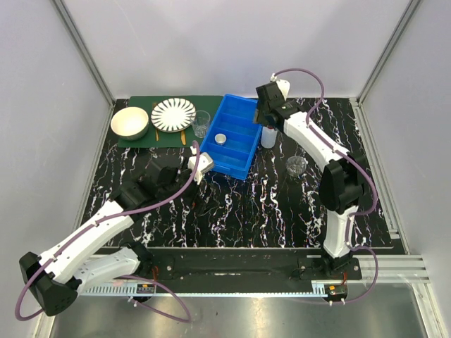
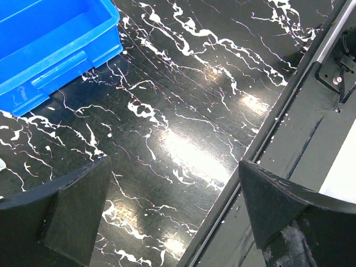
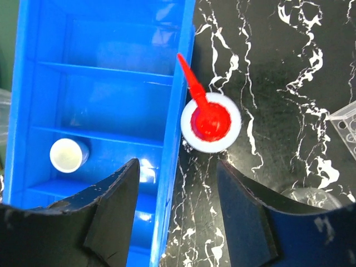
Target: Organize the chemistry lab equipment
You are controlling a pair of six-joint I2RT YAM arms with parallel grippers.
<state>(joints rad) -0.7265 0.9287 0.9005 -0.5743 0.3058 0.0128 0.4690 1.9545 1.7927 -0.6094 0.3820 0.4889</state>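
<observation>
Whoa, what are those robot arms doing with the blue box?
They are tidying lab things. The right gripper hangs open over a white squeeze bottle with a red nozzle, which stands on the table right beside the blue bin. A small round lid lies in one of the bin's compartments. The left gripper is open and empty, low over the table near the bin.

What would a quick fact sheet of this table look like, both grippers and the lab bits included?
Left gripper: open, empty, over bare table near the blue bin
Right gripper: open, holding nothing, above the bin's right wall
Squeeze bottle: upright on the table, just outside that wall
Round lid: inside a bin compartment
Beaker: on the table, right of the bin
Plate and bowl: on the green mat
</observation>
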